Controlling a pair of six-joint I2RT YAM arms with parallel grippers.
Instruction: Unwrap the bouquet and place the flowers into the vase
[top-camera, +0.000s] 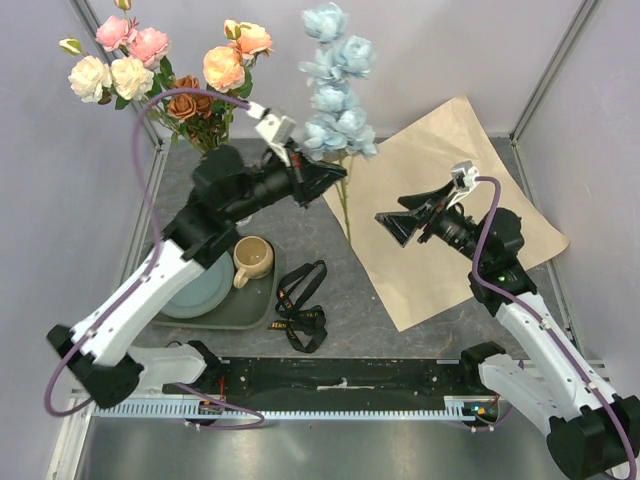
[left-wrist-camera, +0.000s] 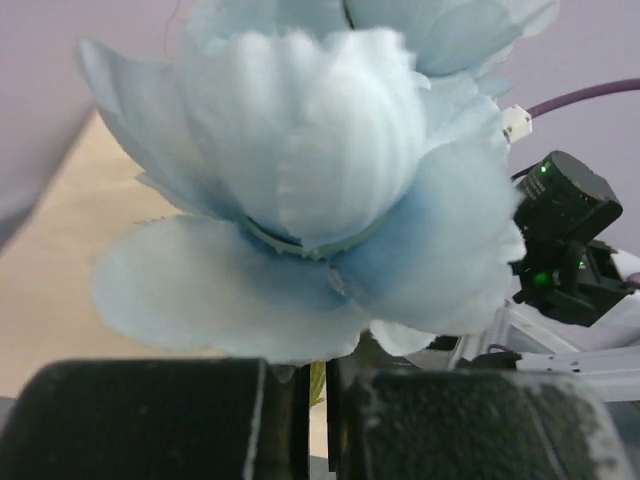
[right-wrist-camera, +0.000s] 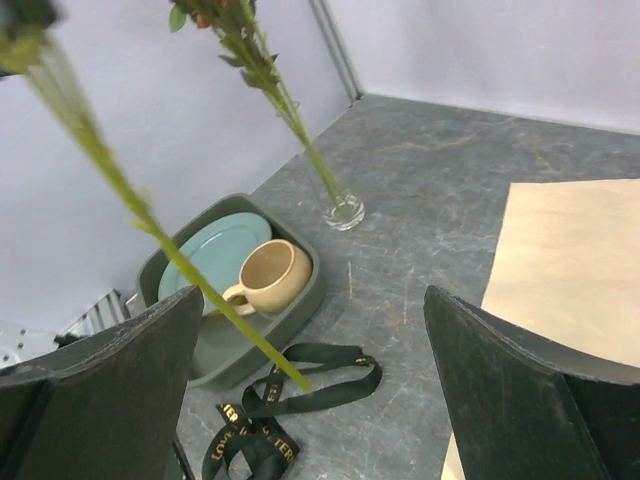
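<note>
Left arm (top-camera: 165, 275): reaches from the near-left corner of the worktop (top-camera: 345, 290) diagonally up toward the far middle, wrist roughly level, purple cable looped above it.
Left gripper (top-camera: 335, 175): fingers pressed together, pinching the green stem of the light blue flower spray (top-camera: 335, 90) just below its lowest blooms; same pinch seen up close from the wrist (left-wrist-camera: 316, 385).
Right arm (top-camera: 530, 330): rises from the near-right corner, forearm bent back toward the centre.
Right gripper (top-camera: 392, 228): spread wide, nothing between the fingers (right-wrist-camera: 100, 390), held above the left edge of the kraft paper (top-camera: 470, 200).
Vase (right-wrist-camera: 343, 208): clear glass, upright near the far-left corner, green stems standing in it; glass itself hidden in the top view.
Roses (top-camera: 222, 68): pink, cream, peach and rust-brown heads fanned out above the vase, against the back wall.
Light blue flower spray, look: pale frilled petals (left-wrist-camera: 320, 200), several blooms stacked along one stem, lifted off the worktop, thin stem (right-wrist-camera: 150, 235) hanging free below the grip.
Kraft paper, look: unrolled and lying flat, from the far right toward the middle.
Ribbon (top-camera: 300, 305): black with gold lettering, untied, in loose loops between tray and paper.
Tray (top-camera: 262, 308): dark green, left of middle, holding a teal plate (top-camera: 195, 290) and a tan mug (top-camera: 252, 258).
Edges: pale walls (top-camera: 450, 40) on three sides.
Open room: bare grey strip between tray and paper, running back to the vase.
</note>
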